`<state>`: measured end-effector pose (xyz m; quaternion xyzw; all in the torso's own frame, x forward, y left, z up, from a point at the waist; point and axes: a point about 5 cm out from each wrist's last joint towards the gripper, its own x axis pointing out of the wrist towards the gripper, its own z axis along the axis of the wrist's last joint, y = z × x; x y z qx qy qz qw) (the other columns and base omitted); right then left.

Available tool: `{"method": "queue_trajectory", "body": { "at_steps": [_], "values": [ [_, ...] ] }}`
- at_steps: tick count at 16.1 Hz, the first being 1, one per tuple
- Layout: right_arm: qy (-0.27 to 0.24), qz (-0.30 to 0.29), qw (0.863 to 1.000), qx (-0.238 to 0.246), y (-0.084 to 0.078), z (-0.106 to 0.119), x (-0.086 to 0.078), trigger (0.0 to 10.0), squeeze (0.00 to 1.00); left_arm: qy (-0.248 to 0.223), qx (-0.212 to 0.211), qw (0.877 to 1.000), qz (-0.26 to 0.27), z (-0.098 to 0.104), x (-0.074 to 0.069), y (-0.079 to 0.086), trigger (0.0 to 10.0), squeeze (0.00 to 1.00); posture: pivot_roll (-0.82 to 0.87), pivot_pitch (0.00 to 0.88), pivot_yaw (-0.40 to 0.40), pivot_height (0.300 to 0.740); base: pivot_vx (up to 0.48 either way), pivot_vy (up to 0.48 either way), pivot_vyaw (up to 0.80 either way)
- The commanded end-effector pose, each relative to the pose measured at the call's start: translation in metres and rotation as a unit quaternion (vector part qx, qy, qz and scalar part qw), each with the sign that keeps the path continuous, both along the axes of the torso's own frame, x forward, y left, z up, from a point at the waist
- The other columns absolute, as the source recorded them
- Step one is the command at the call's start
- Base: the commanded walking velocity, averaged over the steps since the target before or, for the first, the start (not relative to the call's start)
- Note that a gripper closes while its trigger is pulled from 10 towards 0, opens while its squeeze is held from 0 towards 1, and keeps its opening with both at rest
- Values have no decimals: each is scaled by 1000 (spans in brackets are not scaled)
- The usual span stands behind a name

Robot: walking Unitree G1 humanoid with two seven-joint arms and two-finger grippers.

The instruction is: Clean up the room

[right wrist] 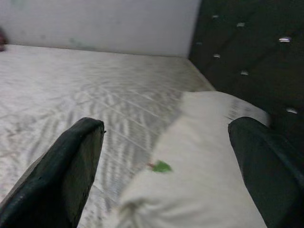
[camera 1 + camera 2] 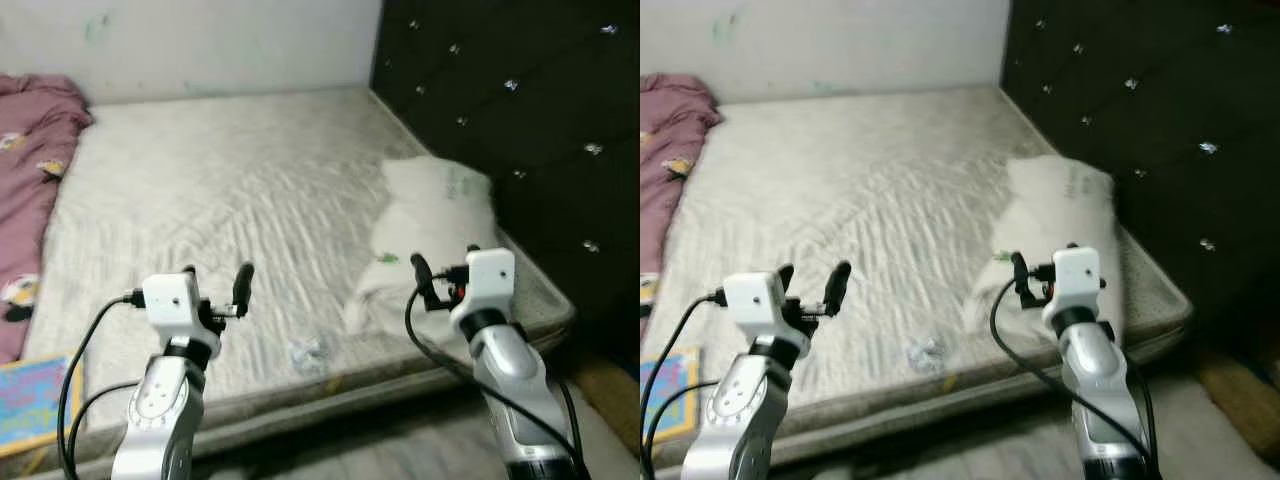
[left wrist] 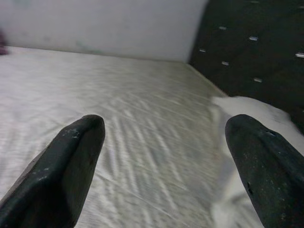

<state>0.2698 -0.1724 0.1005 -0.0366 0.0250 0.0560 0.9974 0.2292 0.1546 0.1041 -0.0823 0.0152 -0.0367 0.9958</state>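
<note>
Left gripper point(image 2: 215, 287) raised over the near edge of the mattress point(image 2: 230, 190), fingers spread wide, holding nothing. Right gripper point(image 1: 166, 161) likewise spread wide and empty, poised just short of the pillow point(image 2: 430, 235), near its near end. Neither touching anything yet.

Pillow slumped on the right side of the mattress, against the dark tufted headboard point(image 2: 510, 110), crumpled and askew rather than squared up; small green speck point(image 1: 162, 166) on its near part. Crumpled scrap point(image 2: 310, 352) lying on the mattress near the front edge, between the two arms. Pink blanket point(image 2: 30, 170) bunched along the far left edge, spilling off the side. Colourful book point(image 2: 30, 400) low at the near left corner; cannot tell whether resting on the mattress or on the floor.

Judging by all this, tidying barely begun: mattress bare, with scrap, pillow, blanket and book all out of place. Likely first step, given the right gripper's aim: taking hold of the pillow or picking the green speck off it. Scrap, blanket folding and book all left to do.
</note>
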Motion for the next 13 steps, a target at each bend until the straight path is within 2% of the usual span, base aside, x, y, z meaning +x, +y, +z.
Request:
{"method": "queue_trajectory", "body": {
  "at_steps": [1, 5, 7, 13],
  "values": [
    [-3, 12, 1000, 4, 8, 2, 2, 10000, 0, -1, 13, 1000, 21, 2, 0, 9, 10000, 0, 26, 0, -45, 740, 0, 0, 0],
    [-2, 13, 1000, 8, 8, 2, 2, 10000, 0, 1, 14, 1000, 26, 1, 1, 10, 10000, 0, 29, 0, -47, 740, 0, 0, 0],
    [-5, 24, 1000, -6, 10, 2, 2, 10000, 0, 2, 15, 1000, 28, 1, 1, 10, 10000, 0, 31, 0, -48, 740, 0, 0, 0],
    [-5, 33, 999, -3, 13, 2, 2, 10000, 0, 0, 20, 999, 29, 2, 1, 10, 10000, 0, 32, 0, -47, 740, 0, 0, 744]
  ]
}}
